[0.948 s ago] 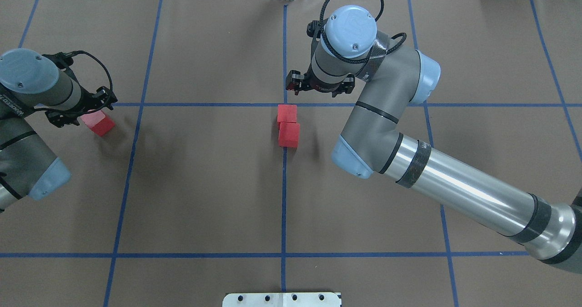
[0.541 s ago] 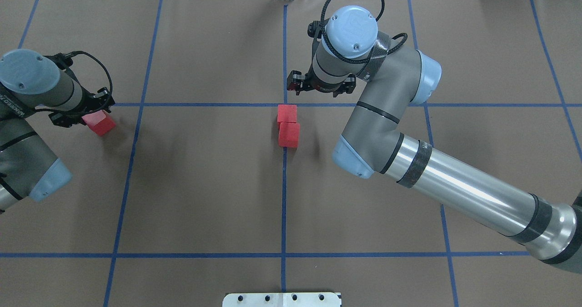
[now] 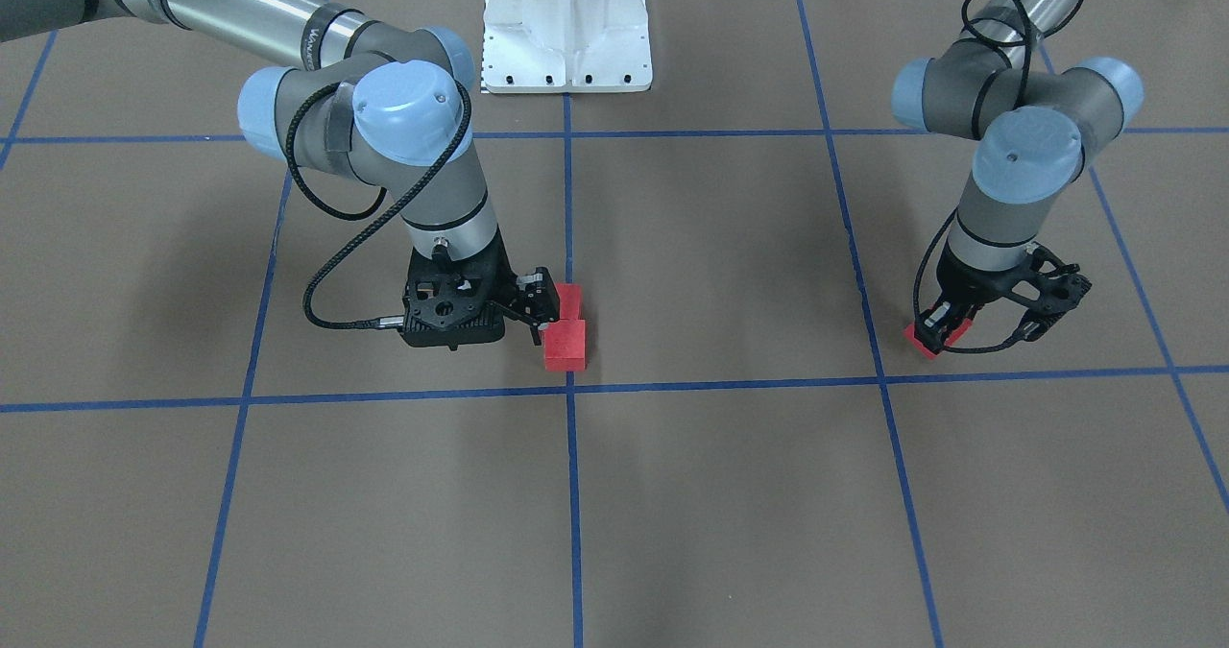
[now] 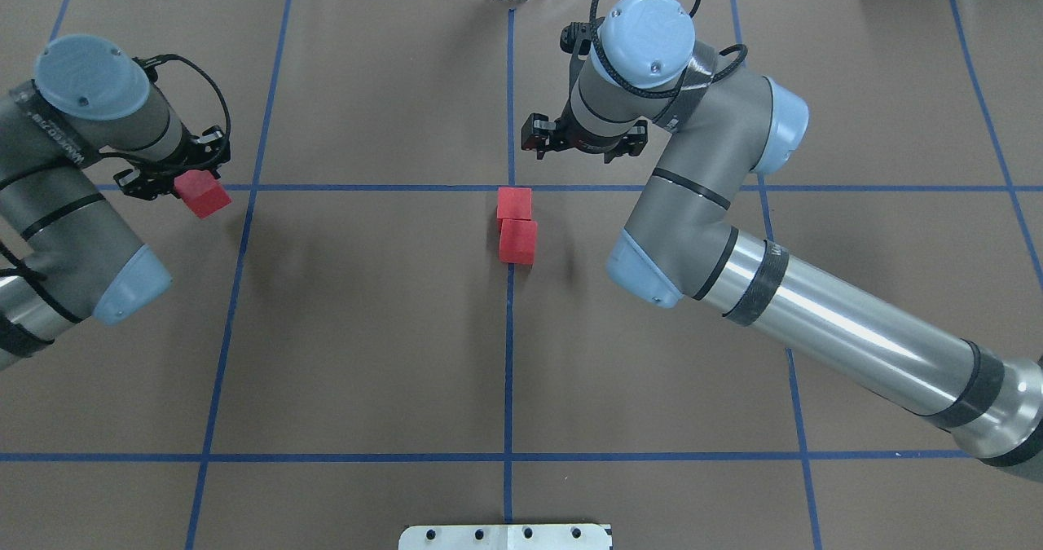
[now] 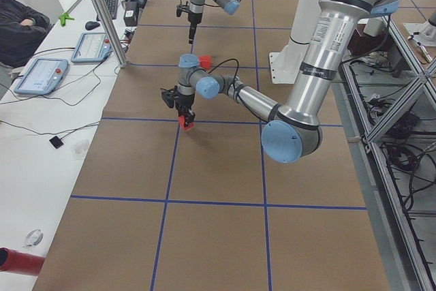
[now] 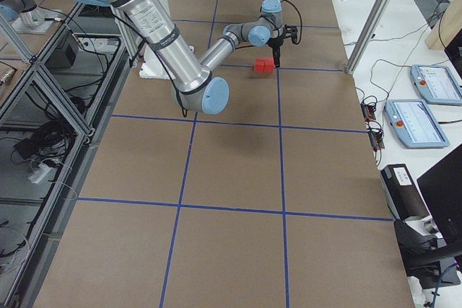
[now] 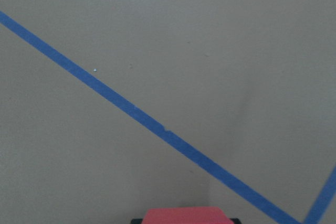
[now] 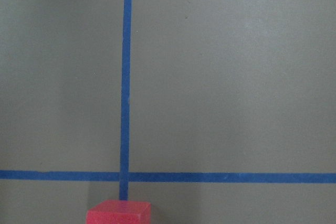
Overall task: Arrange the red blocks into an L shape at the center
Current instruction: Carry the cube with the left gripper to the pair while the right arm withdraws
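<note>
Left gripper (image 4: 178, 179) sits at the left of the board (image 4: 367, 354), its fingers closed on a red block (image 4: 204, 194) that juts out from under the wrist toward the middle; from overhead the wrist hides most of the fingers, and the front view shows only dark tips about the block's upper part; whether the block is clear of the board I cannot tell for sure. That arm's wrist view cuts the block off at the lower edge, leaving a thin red strip over bare board and a slanting line of tape (image 7: 157, 127).

Further right, at the middle, two more blocks lie touching face to face on the upright tape line; the far block (image 4: 514, 204) is just on the robot's side of the cross (image 4: 511, 187), and the near block (image 4: 518, 241) sits behind it, set a little to the right; from the front, black hardware on the right wrist covers part of the near block.

Right gripper (image 3: 451, 324) hangs just past the cross, right of the line; its black body shows from the front, and the fingers stand wide open, holding nothing; its wrist view shows no fingers, only the cross and one block's top, cut off below. Both side views are too small to help.
</note>
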